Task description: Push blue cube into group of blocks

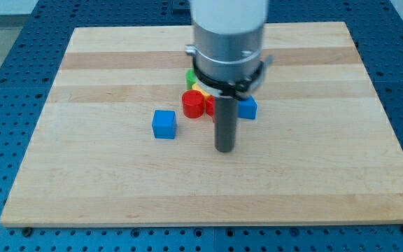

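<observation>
Below cluster: my tip (224,149) | blue cube (164,124) alone, view's left | pincer: none seen

Lab bench: wooden board (117,182) on blue perforated table (5,42), robot arm (228,35).

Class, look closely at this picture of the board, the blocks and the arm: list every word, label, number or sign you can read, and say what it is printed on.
No text: there are no words, numbers, labels or signs to read anywhere in this view.
Wooden board: plain wood grain only.
Blue cube: plain faces.
Red cylinder and the other blocks in the group: no markings.
The arm's grey housing and my tip: unmarked.
</observation>
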Tool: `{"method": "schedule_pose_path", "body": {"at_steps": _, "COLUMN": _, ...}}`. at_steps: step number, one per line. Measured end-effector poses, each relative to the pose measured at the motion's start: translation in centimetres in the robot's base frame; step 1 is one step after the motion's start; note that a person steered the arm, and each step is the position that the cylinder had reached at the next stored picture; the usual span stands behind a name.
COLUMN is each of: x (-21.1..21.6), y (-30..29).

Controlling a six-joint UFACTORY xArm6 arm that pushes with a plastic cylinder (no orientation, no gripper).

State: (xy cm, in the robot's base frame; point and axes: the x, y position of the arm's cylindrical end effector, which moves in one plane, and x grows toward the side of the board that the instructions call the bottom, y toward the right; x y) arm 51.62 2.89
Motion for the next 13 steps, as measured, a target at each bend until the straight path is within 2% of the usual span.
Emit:
{"method": "schedule_pose_path", "body": {"at_steps": 1, "x": 2.0, "y": -3.3}}
{"method": "schedule_pose_path", "body": {"at_steps": 2, "x": 2.0, "y": -8.8}}
{"method": "schedule_pose_path", "body": {"at_steps": 3, "x": -1.5, "y": -10.0}}
{"method": "schedule_pose_path", "body": {"at_steps": 5, "x": -5.8, "y": -10.0}}
{"method": "schedule_pose_path", "body": {"at_steps": 7, "x": -7.8, "y": -10.1}}
{"method": "schedule_pose_path", "body": {"at_steps": 8, "x": -5.4, "y": -10.7}}
{"method": "schedule_pose_path", "body": {"at_steps": 9, "x": -3.8, "y": -14.1}}
{"method": "schedule_pose_path", "body": {"at_steps": 10, "x": -11.0, "y": -15.2}}
{"method": "schedule_pose_path", "body": {"at_steps": 11, "x": -15.3, "y": -15.2}}
{"method": "schedule_pose_path", "body": {"at_steps": 13, "x": -16.2, "y": -15.2}}
